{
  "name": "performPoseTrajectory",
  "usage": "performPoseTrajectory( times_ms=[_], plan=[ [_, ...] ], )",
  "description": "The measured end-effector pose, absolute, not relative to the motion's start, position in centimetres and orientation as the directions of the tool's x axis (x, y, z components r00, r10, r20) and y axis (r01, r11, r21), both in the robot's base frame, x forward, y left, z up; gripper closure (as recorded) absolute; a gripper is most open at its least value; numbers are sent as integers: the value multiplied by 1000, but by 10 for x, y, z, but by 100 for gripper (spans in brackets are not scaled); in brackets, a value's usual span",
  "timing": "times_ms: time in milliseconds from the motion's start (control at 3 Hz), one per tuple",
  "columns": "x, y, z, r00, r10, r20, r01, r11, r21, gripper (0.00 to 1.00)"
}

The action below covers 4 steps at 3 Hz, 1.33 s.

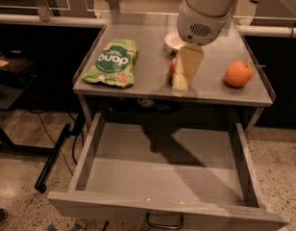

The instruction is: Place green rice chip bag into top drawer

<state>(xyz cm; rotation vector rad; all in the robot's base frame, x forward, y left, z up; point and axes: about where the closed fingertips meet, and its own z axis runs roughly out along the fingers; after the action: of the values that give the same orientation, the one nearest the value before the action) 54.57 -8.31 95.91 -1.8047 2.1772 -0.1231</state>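
The green rice chip bag (112, 63) lies flat on the left part of the grey table top (153, 88), logo up. The top drawer (138, 177) is pulled out below the table, with nothing inside, its metal loop handle (164, 222) at the front. My gripper (182, 80) hangs from the white arm over the middle of the table top, well right of the bag, its pale fingers pointing down near the front edge. It holds nothing that I can see.
A red apple (172, 67) sits mostly hidden behind the gripper. An orange (238, 73) lies at the right of the table top. A white bowl (173, 41) stands at the back. The table has raised side rims. Dark equipment and cables are on the floor at the left.
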Motion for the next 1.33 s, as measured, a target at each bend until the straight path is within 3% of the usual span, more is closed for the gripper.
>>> performPoseTrajectory(
  times_ms=[667, 1333],
  plan=[
    [596, -60, 935, -211, -966, -148, -948, 239, -209, 0],
    [602, -35, 927, -227, -956, -184, -942, 263, -206, 0]
  ],
)
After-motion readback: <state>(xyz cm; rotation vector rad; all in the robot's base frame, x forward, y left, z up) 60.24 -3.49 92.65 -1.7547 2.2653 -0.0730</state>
